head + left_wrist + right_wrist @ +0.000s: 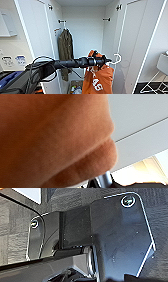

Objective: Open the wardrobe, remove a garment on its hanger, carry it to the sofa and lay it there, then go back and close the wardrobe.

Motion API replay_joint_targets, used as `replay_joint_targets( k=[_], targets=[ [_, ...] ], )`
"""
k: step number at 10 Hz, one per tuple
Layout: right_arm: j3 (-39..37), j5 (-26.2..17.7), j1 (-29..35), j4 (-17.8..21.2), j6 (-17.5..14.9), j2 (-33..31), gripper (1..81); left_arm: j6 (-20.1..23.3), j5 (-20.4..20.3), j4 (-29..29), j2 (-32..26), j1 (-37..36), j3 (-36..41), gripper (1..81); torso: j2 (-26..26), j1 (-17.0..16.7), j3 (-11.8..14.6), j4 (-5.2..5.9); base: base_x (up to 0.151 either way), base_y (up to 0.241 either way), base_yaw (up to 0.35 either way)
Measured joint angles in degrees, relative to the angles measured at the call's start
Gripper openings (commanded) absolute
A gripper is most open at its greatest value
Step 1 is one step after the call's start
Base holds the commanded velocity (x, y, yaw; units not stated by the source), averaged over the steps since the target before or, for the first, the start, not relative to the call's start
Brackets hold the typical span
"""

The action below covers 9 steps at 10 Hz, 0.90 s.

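Observation:
The wardrobe (85, 30) stands in front of me with both white doors swung wide, the left door (37, 30) and the right door (136, 37). My left arm reaches in from the left, and my left gripper (103, 60) is shut on the white hanger (117, 59), whose hook points right, free of the rail. The rust-orange garment (98, 78) with white lettering hangs from it in front of the lower wardrobe opening. In the left wrist view, orange fabric (50, 139) sits very close to the camera, with a white wardrobe panel (140, 119) behind it.
A dark olive jacket (65, 47) hangs on the rail at the inner left. A box of small items (76, 88) sits on the wardrobe floor. A white chair (161, 72) stands at the right. The right wrist view looks onto dark carpet (15, 238).

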Motion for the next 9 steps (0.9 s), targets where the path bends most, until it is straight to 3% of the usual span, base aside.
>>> replay_joint_targets(
  k=[3, 9],
  targets=[
    [0.0, 0.0, 0.0, 0.0, 0.0, 0.0, 81.1, 0.0, -1.3, 0.1, -0.1, 1.2, -0.1, 1.0, 0.0, 0.0, 0.0, 0.0, 0.0, 0.0, -0.033],
    [0.1, 0.0, 0.2, 0.0, 0.0, -0.1, 81.1, 0.0, -1.2, 0.1, -0.6, 1.0, -0.9, 1.0, 0.0, 0.0, 0.0, 0.0, 0.0, 0.0, -0.202]
  ],
)
